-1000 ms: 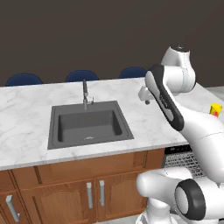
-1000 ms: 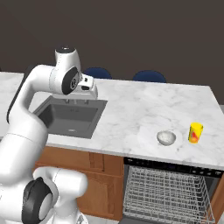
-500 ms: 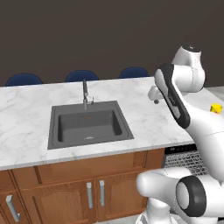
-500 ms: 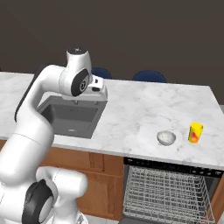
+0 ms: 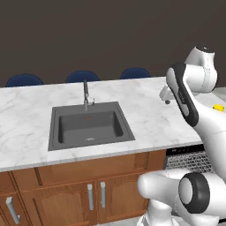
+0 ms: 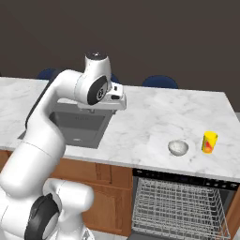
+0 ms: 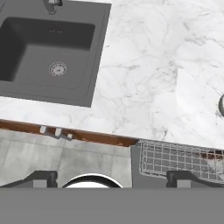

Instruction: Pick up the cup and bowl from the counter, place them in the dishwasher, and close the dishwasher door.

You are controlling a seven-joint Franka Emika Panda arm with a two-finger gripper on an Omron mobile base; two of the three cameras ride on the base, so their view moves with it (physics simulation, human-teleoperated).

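Hovering high over the worktop [image 6: 154,117] with nothing held, the wide-open claw [image 6: 117,101] should swing right and descend squarely over the bowl [image 6: 178,147], well off to its right, with the cup [image 6: 209,142] just beyond.

Dark brown wall [image 5: 88,35], three blue chair backs [image 5: 82,76] below it, wooden cabinets [image 5: 66,194] in front.

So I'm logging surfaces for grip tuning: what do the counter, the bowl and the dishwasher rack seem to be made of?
Counter: polished marble by its look, white with grey veins.
Bowl: possibly glazed ceramic or metal; pale grey with a soft sheen, hard to settle.
Dishwasher rack: thin grey wire, likely coated metal, seen as an open grid.
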